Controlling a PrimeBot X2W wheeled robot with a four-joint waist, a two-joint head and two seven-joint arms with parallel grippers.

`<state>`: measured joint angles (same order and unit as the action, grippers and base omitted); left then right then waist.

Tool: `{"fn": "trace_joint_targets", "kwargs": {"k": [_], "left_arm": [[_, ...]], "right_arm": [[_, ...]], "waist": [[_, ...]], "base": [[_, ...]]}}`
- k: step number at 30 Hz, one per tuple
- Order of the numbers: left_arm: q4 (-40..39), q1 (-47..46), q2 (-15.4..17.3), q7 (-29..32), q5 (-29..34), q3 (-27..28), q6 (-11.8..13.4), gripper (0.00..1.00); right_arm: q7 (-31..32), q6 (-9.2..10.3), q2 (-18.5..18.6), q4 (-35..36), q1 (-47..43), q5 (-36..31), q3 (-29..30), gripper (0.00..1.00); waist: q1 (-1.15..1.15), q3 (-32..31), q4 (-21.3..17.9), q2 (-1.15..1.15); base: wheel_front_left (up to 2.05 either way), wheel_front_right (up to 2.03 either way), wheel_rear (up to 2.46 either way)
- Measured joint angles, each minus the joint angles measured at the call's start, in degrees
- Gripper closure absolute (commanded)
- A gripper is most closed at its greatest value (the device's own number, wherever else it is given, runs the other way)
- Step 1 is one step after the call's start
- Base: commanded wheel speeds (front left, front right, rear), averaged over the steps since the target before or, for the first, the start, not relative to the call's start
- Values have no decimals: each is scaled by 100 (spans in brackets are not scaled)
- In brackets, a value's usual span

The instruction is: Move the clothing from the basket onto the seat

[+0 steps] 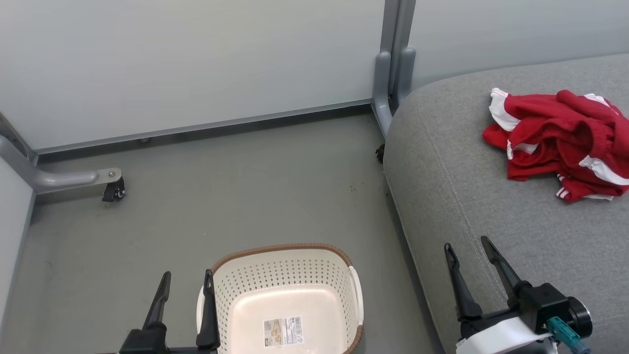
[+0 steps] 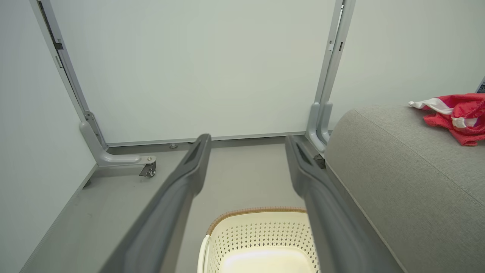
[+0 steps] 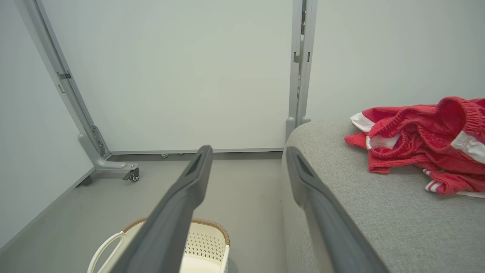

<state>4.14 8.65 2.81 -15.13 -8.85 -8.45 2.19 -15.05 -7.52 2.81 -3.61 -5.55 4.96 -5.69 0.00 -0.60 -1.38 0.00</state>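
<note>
At 2 o'clock in the head view, the red clothing [image 1: 555, 140] lies in a crumpled heap on the grey seat [image 1: 491, 226], well to the right of the cushion's rounded far-left corner and reaching the view's right border. The cream basket [image 1: 285, 248] stands on the floor [image 1: 221, 196] at 6 o'clock. Its brown rim is near the seat's side but apart from it, with a narrow strip of floor between them, and a label sticker [image 1: 283, 332] lies on its bare bottom. The left gripper [image 1: 188, 273] hangs at 7 o'clock with its jaws spread wide and nothing between them. Its inner finger lies along the basket's left wall, though I cannot tell whether they touch. The right gripper [image 1: 466, 243], at 5 o'clock, is likewise spread wide and holds nothing; its fingers point up over the seat's stitched edge seam, well apart from the clothing. From 9 to 12 o'clock, bare grey floor stretches back to the pale partition panels [image 1: 196, 64], bounded by their metal bottom rail. A castor foot [image 1: 114, 191] juts into it at 9 o'clock, and a grey upright post [image 1: 393, 73] stands at 1 o'clock, just beside the seat's far corner.
</note>
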Motion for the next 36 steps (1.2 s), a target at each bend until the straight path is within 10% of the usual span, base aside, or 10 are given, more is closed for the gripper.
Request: {"fn": "trace_joint_targets", "kwargs": {"k": [3, 4, 36], "left_arm": [[-15, -2, 1, 0, 67, 26, 45, 0], [-25, -3, 1, 0, 104, 37, 76, 100], [469, -357, 131, 573, -2906, 290, -255, 100]], "right_arm": [[0, 0, 0, 7, -6, -7, 10, 0], [0, 0, 0, 11, -7, -8, 13, 100], [546, 0, 140, -458, 262, 3128, 162, 100]], "waist": [[0, -2, 50, 0], [0, 0, 63, 0], [0, 18, 83, 0]], "base": [[0, 0, 0], [0, 0, 0], [0, 0, 0]]}}
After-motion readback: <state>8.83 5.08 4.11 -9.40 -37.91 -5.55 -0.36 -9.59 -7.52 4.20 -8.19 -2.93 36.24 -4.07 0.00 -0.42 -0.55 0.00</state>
